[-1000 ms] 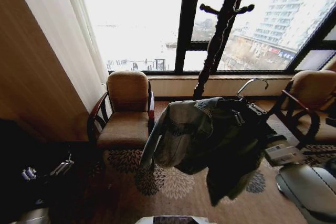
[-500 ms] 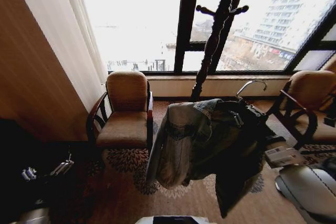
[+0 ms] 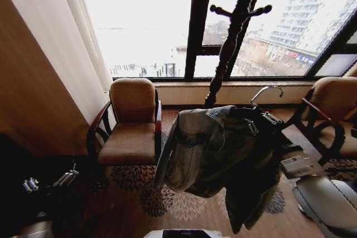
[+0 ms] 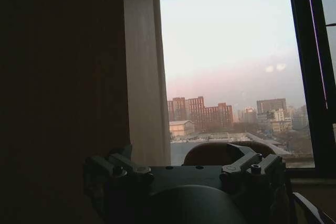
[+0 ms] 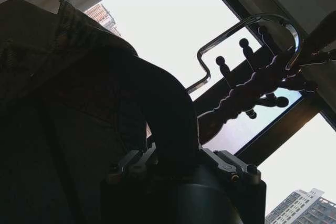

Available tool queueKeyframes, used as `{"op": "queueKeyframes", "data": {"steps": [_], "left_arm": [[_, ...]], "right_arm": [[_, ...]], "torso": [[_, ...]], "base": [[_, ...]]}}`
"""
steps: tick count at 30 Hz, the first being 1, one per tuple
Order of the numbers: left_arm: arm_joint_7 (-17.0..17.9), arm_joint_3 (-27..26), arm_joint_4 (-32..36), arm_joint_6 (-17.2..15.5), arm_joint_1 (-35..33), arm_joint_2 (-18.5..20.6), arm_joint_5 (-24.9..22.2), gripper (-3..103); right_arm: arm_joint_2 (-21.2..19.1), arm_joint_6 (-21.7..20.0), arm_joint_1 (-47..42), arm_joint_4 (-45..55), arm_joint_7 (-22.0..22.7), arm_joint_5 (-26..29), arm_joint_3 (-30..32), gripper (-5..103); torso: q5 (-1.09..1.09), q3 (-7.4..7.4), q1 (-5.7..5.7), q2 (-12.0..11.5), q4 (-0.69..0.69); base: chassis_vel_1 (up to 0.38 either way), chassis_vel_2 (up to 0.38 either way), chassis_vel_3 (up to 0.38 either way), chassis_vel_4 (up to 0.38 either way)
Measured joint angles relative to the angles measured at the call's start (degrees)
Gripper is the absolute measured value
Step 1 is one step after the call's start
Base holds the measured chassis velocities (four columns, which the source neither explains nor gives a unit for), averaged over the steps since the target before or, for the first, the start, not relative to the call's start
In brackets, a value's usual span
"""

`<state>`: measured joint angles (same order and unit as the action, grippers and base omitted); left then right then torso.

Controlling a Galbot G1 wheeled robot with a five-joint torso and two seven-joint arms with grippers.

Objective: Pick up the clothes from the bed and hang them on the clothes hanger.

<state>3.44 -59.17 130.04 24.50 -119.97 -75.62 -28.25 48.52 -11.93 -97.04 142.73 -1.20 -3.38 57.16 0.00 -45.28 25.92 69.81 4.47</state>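
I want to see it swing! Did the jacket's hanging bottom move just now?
Yes. The jacket swung: against the carpet's flower pattern, its hanging hem dropped a little, while the right claw holds it by the coat stand.

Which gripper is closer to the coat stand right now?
Right. The right gripper holds the jacket on its hanger just in front of the coat stand; the left gripper sits low at the robot's far left.

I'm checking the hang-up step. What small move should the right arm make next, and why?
Probably lift the right claw toward the coat stand. It grips the clothes hanger carrying the denim jacket, and the silver hook sits well below the stand's pegs.
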Motion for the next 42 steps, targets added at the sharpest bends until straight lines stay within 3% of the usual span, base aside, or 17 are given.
{"op": "queueKeyframes", "data": {"steps": [42], "left_arm": [[0.0,0.0,0.0,0.0,0.0,0.0,0.0,100]], "right_arm": [[1.1,0.1,-1.2,0.5,0.2,1.0,1.3,20]], "torso": [[0.02,0.01,-0.04,0.0,0.00]], "base": [[-0.133,0.137,0.135,-0.134]]}}
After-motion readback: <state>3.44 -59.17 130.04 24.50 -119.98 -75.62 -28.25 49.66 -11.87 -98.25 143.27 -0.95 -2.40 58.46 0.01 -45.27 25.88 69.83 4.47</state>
